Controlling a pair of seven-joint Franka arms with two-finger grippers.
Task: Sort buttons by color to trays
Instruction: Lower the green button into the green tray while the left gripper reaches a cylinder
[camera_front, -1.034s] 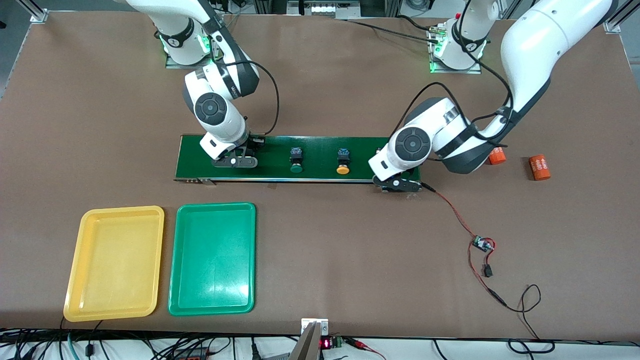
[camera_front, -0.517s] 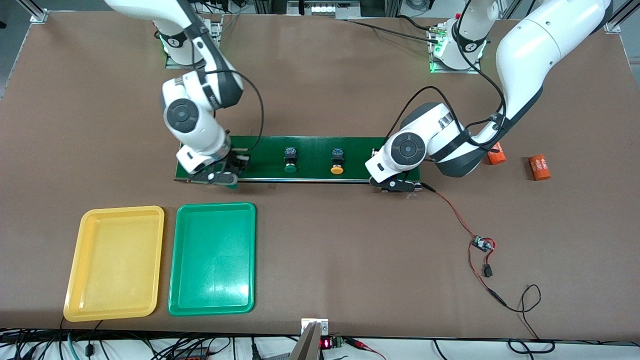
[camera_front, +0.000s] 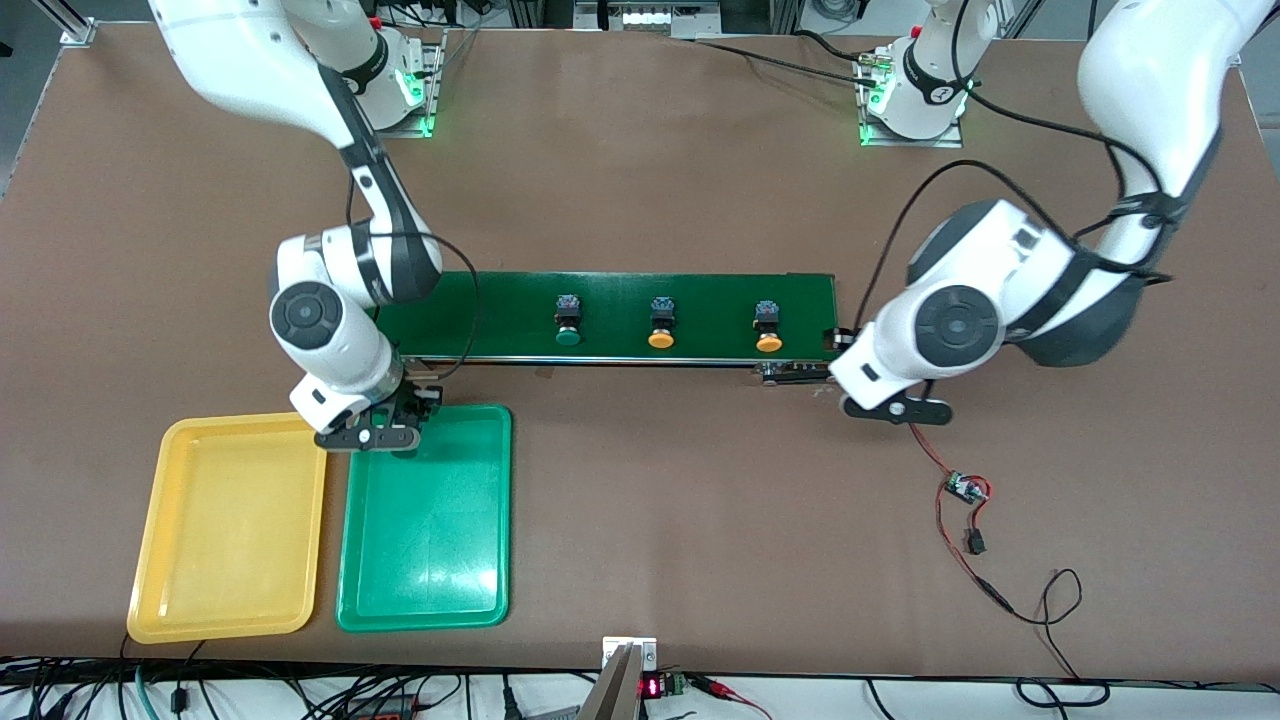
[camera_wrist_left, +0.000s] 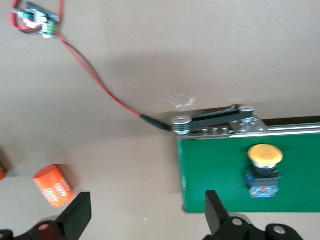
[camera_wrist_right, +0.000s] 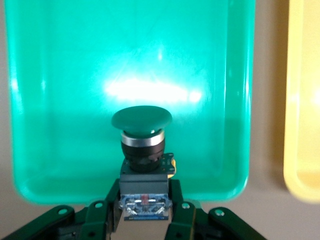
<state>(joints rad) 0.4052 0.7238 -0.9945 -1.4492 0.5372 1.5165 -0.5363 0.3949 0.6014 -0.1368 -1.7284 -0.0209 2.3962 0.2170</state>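
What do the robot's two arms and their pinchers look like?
Both arms are glossy white with dark grey joints and round grey caps, and black cables loop along them. The left gripper and right gripper are black, with two flat fingers.

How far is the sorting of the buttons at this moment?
Nothing is sorted yet: the yellow tray and green tray hold no buttons. In hand: the right gripper, over the green tray's rim, is shut on a green button. Left: a green button and two yellow-orange buttons on the belt. The left gripper hangs open, holding nothing.
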